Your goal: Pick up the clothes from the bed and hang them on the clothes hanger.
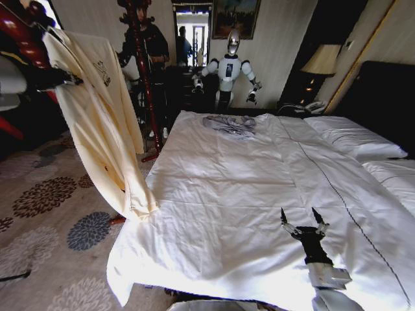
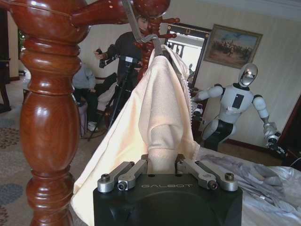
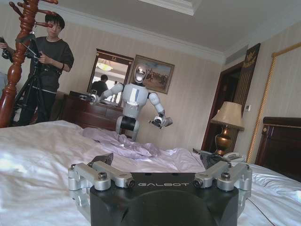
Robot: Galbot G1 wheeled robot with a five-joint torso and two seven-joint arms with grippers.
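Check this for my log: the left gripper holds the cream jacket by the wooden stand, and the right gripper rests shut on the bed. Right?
Not quite: the head view shows the right gripper open over the bed. The left gripper does hold the jacket beside the wooden stand.

Pale striped walls [image 3: 188, 94] ran up to a white cornice. A framed painting [image 3: 156, 74] hung beside a mirror [image 3: 109, 75] above a dark dresser [image 3: 80, 108]. The carpet [image 1: 45, 194] was grey-brown with dark flower medallions. A table lamp [image 3: 227, 123] with a cream shade and brass base stood near a dark doorway; a telephone [image 1: 316, 106] sat by it. A dark headboard [image 3: 281, 143] closed the far side. A reddish turned wooden coat stand [image 2: 49, 117] stood on the carpet.
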